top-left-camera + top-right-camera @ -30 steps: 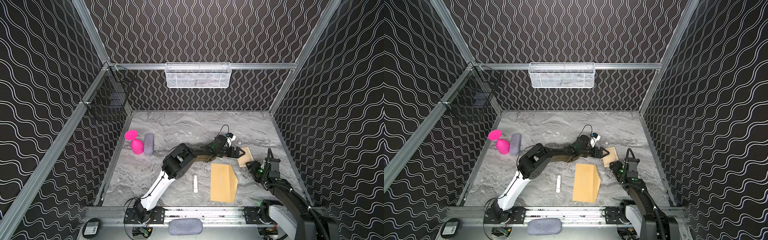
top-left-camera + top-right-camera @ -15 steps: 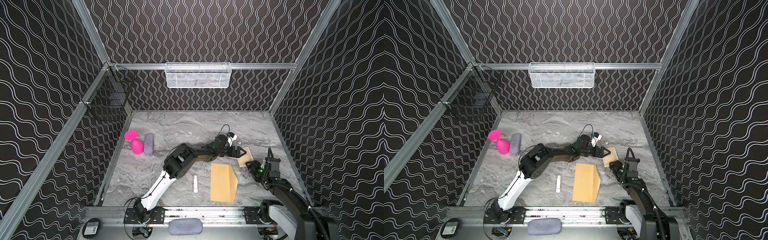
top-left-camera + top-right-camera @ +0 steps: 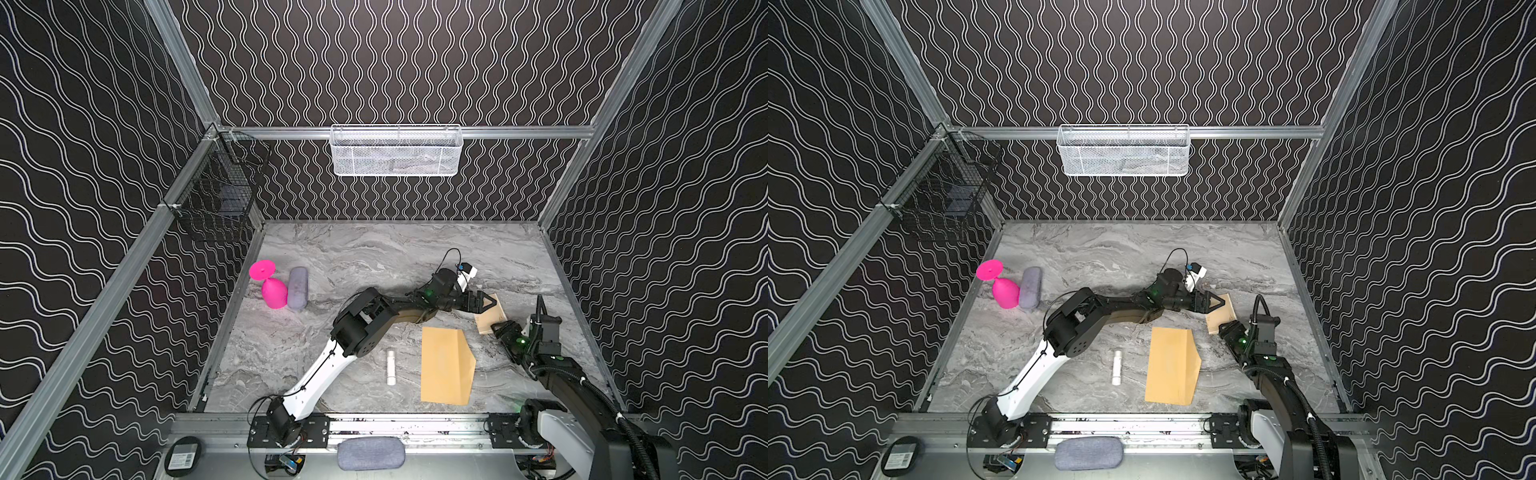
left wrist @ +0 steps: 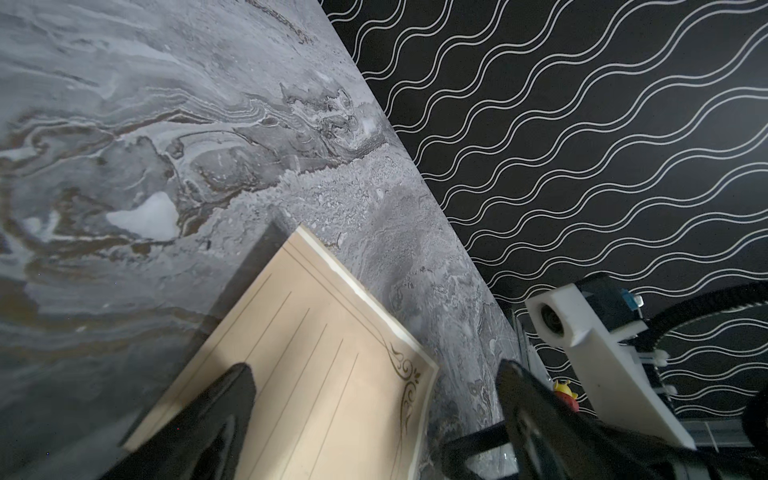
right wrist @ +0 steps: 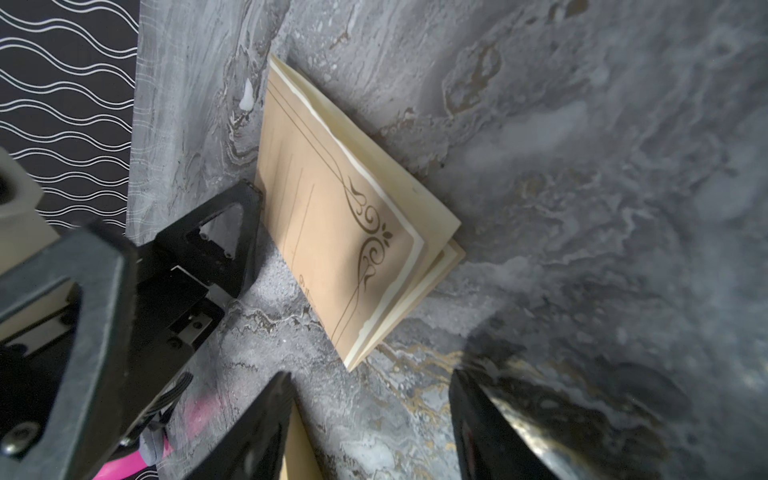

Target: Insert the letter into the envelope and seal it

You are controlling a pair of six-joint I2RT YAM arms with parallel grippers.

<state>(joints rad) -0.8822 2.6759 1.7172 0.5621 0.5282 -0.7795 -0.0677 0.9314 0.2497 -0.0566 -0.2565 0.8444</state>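
Right wrist view shows the letter (image 5: pixel 332 216) folded into several layers that gape slightly at one corner, its printed flourish facing up. In both top views the letter (image 3: pixel 492 320) (image 3: pixel 1223 318) lies on the marbled surface (image 3: pixel 353 266) close to its right edge, about midway between front and back. The left claw (image 3: pixel 492 302) reaches across to it, released and spread wide. In the left wrist view one of its fingers (image 4: pixel 224 415) sits over the ruled sheet (image 4: pixel 316 374) while the other stands off the paper's edge; whether the finger presses the paper I cannot tell. The right claw (image 3: pixel 496 327) hangs just at the letter's front corner, parted and gripping nothing. The envelope (image 3: pixel 444 365) lies flat just in front of the letter, nearer the front edge, with its pointed flap turned toward the right edge. A small white tube (image 3: pixel 390 365) lies beside the envelope on its left. Well apart, by the left edge, a pink glass (image 3: pixel 272 291) lies on its side, touching a grey case (image 3: pixel 298 286).
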